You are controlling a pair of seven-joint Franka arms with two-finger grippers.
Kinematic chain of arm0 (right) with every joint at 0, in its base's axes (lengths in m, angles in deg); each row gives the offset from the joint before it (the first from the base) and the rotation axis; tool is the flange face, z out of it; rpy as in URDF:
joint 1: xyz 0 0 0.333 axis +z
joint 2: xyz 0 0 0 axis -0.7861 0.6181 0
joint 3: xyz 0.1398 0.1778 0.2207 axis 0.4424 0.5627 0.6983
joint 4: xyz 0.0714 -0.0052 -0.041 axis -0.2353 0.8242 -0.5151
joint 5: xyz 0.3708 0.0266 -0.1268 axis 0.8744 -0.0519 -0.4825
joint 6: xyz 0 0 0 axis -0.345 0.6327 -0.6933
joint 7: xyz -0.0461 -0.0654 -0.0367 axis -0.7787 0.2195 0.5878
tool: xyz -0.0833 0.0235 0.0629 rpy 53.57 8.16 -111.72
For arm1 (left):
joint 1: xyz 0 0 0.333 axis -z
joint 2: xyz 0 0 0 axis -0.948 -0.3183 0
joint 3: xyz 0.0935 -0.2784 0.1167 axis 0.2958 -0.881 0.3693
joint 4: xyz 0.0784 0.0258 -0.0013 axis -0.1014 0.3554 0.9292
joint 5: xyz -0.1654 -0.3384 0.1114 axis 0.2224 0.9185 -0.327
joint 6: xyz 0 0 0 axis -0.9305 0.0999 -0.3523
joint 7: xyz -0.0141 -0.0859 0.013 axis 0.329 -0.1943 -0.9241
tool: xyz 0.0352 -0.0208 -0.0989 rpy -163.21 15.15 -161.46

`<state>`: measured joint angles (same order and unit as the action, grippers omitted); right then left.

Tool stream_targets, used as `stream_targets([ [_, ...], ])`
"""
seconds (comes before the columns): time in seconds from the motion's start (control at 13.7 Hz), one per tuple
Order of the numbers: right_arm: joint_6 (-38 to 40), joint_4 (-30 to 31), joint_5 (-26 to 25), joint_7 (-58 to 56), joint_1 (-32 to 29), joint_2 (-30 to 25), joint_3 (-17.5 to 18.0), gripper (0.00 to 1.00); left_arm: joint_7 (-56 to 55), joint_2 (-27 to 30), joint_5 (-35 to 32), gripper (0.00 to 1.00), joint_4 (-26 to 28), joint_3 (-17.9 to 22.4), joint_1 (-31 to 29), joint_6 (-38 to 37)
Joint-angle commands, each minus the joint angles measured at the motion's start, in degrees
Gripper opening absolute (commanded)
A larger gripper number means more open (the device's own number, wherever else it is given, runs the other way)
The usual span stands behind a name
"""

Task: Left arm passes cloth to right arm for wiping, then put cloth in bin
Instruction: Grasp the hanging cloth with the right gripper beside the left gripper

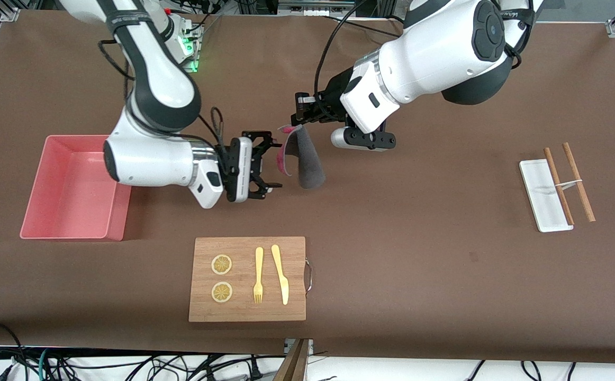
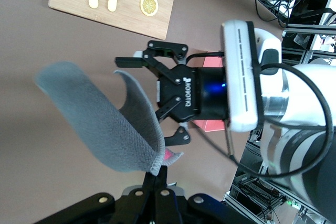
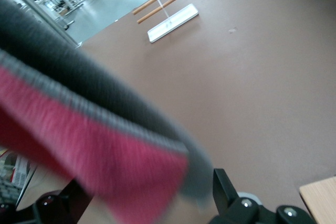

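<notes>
Front view shows the handover in progress and not finished: the left gripper [image 1: 301, 119] pinches the top corner of the cloth [image 1: 307, 161], which hangs in the air above the bare brown surface [image 1: 418, 254], grey face outward with a pink edge curling toward the right arm. The right gripper [image 1: 266, 165] is level with the hanging cloth and just beside it, its fingers [image 1: 273, 185] spread wide; in the left wrist view those fingers [image 2: 131, 61] are still just short of the cloth's edge [image 2: 105, 129]. By my judgement the right arm has yet to grip, the left has yet to let go, and both the wiping and the drop remain. The bin [image 1: 40, 188] sits at the right arm's end of the surface.
</notes>
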<state>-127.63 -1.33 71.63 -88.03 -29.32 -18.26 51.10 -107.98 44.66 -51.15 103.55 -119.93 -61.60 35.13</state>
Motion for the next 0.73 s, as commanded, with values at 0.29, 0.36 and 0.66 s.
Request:
stream_targets([
  [0.29,-7.85,-1.96,1.02,6.54,4.48,1.2,-0.5,0.2,-0.22,-0.68,0.93,0.0,-1.36,0.23,0.36,0.23],
  [0.36,-8.03,-2.05,0.84,7.6,4.74,1.2,-0.42,0.04,-0.22,-0.68,0.93,0.0,-1.36,0.23,0.36,0.23],
  [0.66,-7.42,-2.23,0.14,7.7,4.4,1.11,-0.68,0.0,-0.22,-0.76,0.93,0.0,-1.27,0.23,0.36,0.23],
])
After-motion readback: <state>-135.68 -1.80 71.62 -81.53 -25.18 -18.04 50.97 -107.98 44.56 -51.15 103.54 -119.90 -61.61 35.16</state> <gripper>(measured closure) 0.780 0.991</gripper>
